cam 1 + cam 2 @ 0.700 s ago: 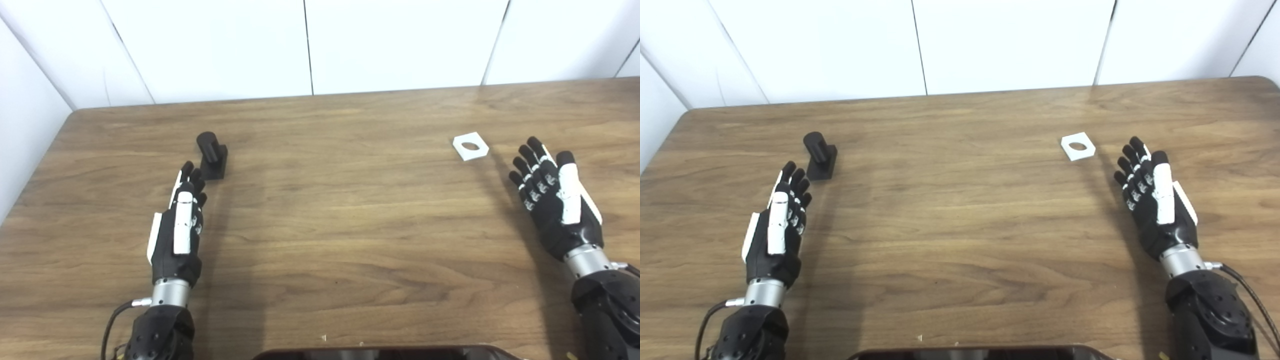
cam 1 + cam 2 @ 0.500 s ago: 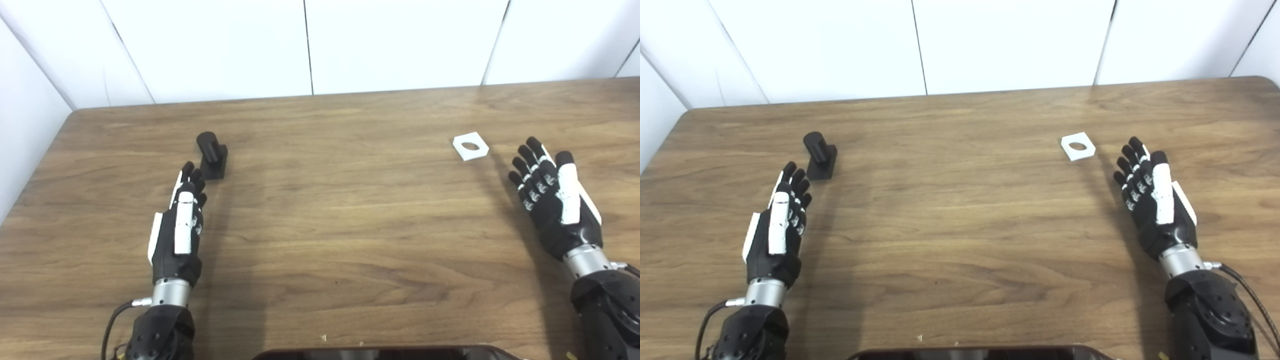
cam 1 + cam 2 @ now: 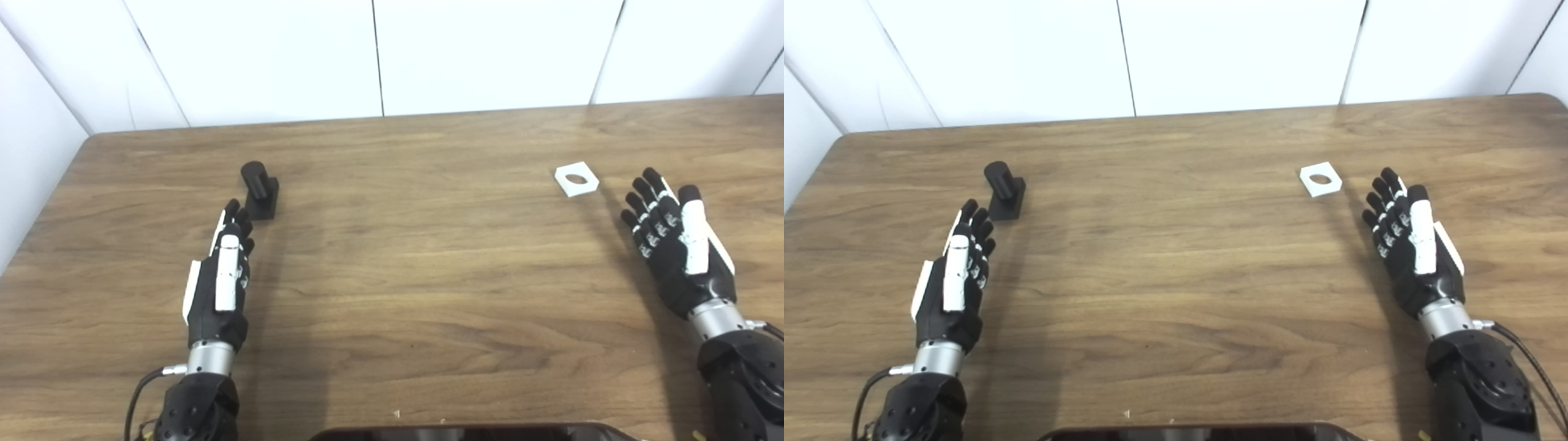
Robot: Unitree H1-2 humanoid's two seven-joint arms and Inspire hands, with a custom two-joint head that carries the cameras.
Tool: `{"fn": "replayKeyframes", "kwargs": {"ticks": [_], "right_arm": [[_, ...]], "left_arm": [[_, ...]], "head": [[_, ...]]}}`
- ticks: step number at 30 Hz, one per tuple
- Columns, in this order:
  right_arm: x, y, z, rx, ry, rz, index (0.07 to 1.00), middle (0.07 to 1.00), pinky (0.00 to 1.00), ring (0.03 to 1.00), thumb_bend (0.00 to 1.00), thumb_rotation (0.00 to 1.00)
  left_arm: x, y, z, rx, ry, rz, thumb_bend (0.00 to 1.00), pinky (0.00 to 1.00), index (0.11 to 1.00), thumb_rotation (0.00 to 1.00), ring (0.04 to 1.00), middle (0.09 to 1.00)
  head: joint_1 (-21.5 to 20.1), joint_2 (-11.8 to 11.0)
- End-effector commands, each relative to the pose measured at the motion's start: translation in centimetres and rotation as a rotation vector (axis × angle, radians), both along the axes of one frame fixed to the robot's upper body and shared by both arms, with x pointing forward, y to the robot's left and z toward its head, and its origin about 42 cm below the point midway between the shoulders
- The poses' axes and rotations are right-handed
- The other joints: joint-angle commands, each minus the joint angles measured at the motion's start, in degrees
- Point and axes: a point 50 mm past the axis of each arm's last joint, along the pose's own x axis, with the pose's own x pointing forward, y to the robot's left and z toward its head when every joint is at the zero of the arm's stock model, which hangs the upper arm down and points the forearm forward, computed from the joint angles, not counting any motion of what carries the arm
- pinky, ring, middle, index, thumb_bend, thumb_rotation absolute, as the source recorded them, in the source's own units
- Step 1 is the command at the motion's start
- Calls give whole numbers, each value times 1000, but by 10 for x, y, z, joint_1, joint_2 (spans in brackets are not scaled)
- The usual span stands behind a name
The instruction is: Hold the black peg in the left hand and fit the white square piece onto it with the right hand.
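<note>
Two empty hands, so nothing is picked up yet; this looks like the reach before the first grasp. Around the wooden table (image 3: 398,275) stand plain white wall panels (image 3: 478,55), meeting its far edge. Left hand (image 3: 222,269) lies toward the near left corner, fingers straight and spread, tips just short of the black peg (image 3: 260,190), which stands upright on its square base toward the far left. Right hand (image 3: 674,245) is equally open toward the right edge, near the white square piece (image 3: 576,179), lying flat. Next, I'd guess, each hand must close in and grip.
</note>
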Motion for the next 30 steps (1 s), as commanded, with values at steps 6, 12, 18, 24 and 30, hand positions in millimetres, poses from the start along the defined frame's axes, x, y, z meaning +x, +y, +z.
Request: {"fn": "replayKeyframes", "kwargs": {"ticks": [6, 12, 18, 24, 30], "right_arm": [[11, 2, 16, -14, -85, 24, 1000, 1000, 1000, 1000, 569, 1000], [12, 3, 13, -3, -83, 27, 1000, 1000, 1000, 1000, 560, 1000], [11, 4, 12, 5, -78, 26, 1000, 1000, 1000, 1000, 559, 1000], [11, 5, 12, 6, -71, 31, 1000, 1000, 1000, 1000, 557, 1000], [10, 6, 11, 9, -70, 29, 1000, 1000, 1000, 1000, 553, 1000]], "left_arm": [[7, -4, 25, 91, -46, 20, 418, 1000, 1000, 941, 1000, 1000], [12, -4, 36, 151, -58, 35, 433, 1000, 1000, 884, 1000, 1000], [17, -1, 45, 203, -57, 29, 452, 1000, 1000, 907, 1000, 1000], [26, 4, 51, 245, -48, 24, 426, 1000, 1000, 931, 1000, 1000], [40, 11, 56, 371, -14, 79, 401, 1000, 993, 987, 1000, 1000]], "head": [[3, -2], [5, -3], [7, -3], [7, -3], [8, -4]]}}
